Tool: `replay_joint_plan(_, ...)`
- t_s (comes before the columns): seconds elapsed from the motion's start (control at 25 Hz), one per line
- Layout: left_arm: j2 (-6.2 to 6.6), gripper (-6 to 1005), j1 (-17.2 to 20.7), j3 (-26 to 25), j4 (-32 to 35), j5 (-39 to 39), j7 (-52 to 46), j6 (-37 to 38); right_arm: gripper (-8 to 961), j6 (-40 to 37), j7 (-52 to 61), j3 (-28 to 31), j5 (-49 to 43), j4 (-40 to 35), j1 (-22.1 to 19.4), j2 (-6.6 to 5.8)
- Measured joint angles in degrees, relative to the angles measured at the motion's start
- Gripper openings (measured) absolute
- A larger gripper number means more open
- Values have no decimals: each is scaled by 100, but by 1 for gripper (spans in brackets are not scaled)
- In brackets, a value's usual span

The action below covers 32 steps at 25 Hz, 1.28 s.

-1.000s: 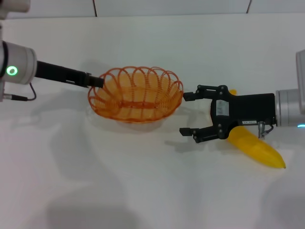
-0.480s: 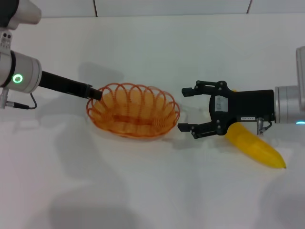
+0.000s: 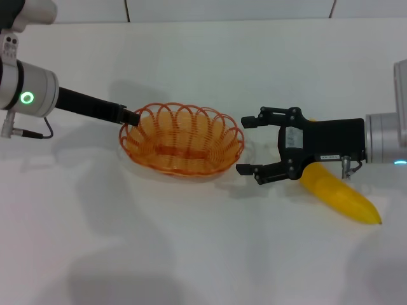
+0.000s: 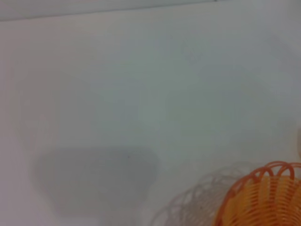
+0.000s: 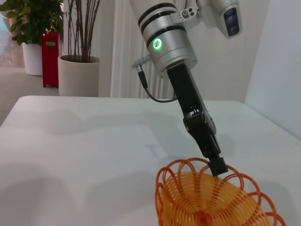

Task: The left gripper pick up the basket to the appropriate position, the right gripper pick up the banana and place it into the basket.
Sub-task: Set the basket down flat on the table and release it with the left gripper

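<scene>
The orange wire basket is in the middle of the white table, and my left gripper is shut on its left rim. The right wrist view shows the same grip, with the left gripper on the basket's rim. In the left wrist view the basket shows with its shadow offset beside it. My right gripper is open and empty, its fingertips pointing at the basket's right side. The yellow banana lies on the table under and behind the right gripper's body, which partly hides it.
The white table extends to a far edge against a wall. Beyond the table, the right wrist view shows potted plants and a red box.
My left gripper lowered the basket slightly. My right gripper shifted slightly left and stayed open. The banana has not moved.
</scene>
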Motion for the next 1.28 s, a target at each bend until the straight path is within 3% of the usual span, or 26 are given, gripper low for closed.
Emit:
replay_joint_plan(0.68, -18, 48, -162, 14, -433, -86, -37, -427, 893, 9, 25, 11, 0, 0, 7, 0)
replay_joint_plan(1.28, -17, 169, -165, 38, -568, -186, 81, -360, 894, -15, 11, 11, 0, 0, -34, 0)
